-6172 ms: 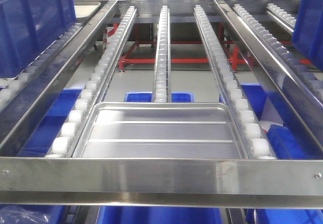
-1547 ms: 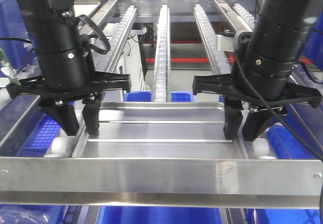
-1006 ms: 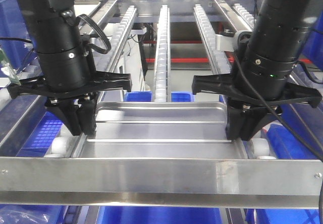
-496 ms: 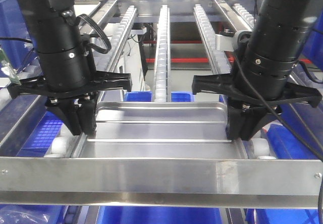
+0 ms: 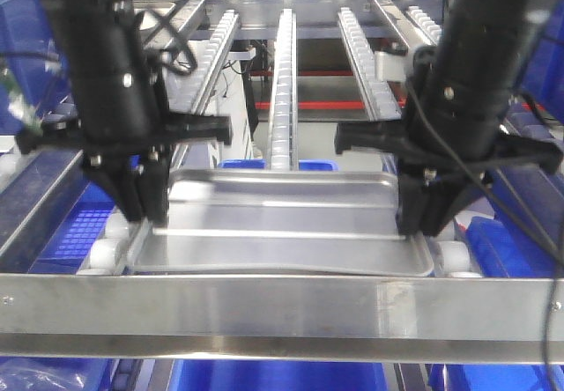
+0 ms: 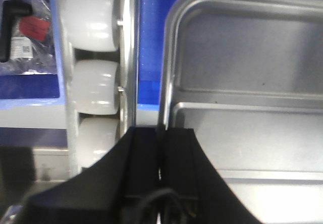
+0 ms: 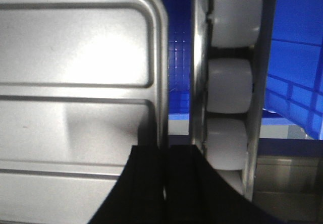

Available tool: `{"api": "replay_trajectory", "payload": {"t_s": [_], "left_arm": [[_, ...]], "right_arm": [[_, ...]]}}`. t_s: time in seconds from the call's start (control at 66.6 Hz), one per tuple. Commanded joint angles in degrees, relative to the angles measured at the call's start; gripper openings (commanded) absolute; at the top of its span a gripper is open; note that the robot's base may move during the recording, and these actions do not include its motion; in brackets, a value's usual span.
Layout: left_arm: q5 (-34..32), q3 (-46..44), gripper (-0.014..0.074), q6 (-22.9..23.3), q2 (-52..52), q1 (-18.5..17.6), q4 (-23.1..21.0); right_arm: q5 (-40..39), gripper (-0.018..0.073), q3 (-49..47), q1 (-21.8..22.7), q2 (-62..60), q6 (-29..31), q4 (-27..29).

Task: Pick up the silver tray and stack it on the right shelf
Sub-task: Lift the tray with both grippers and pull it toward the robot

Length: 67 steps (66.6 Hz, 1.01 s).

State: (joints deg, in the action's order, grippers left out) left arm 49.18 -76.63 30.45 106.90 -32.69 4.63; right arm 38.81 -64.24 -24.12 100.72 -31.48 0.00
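The silver tray (image 5: 282, 224) hangs just above the roller lanes of the rack, behind its broad steel front bar (image 5: 282, 307). The tray's near edge shows a little above that bar. My left gripper (image 5: 145, 210) is shut on the tray's left rim. My right gripper (image 5: 423, 224) is shut on the right rim. In the left wrist view the black fingers (image 6: 176, 153) pinch the tray's rim (image 6: 169, 82) beside white rollers (image 6: 93, 85). In the right wrist view the gripper (image 7: 164, 153) clamps the tray's rim (image 7: 162, 57), with rollers (image 7: 229, 85) just to its right.
A middle roller rail (image 5: 284, 83) and a further one (image 5: 366, 65) run back from the tray. Blue bins sit below the rack (image 5: 273, 378) and at the lower right (image 5: 502, 241). Another blue bin (image 5: 548, 65) stands on the lane at the far right.
Both grippers went from open beside the tray's rims to shut on them. Since half a second ago both arms and the tray have risen slightly, and the tray's near edge now shows.
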Motion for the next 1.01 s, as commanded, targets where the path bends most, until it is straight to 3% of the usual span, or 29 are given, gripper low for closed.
{"api": "replay_trajectory", "payload": {"t_s": [0.0,0.436,0.661,0.991], "left_arm": [[1.63,-4.04,-0.0099,0.53,-2.97,-0.14,1.38],[11.11,-10.02,-0.0099,0.53,-4.20,-0.14,1.22],[13.15,-9.90,-0.0099,0.53,-7.79,-0.29,-1.94],[13.35,-3.15,-0.0099,6.29,-13.89,-4.66,-1.83]], "right_arm": [[0.75,0.0049,-4.03,0.10,-2.71,0.14,-0.77],[8.67,0.0049,-10.43,-0.10,-5.71,0.14,-0.92],[12.14,0.0049,-10.38,-1.24,-9.11,-1.92,-0.82],[12.20,0.0049,-5.62,-6.96,-13.59,-6.86,-0.88]]}}
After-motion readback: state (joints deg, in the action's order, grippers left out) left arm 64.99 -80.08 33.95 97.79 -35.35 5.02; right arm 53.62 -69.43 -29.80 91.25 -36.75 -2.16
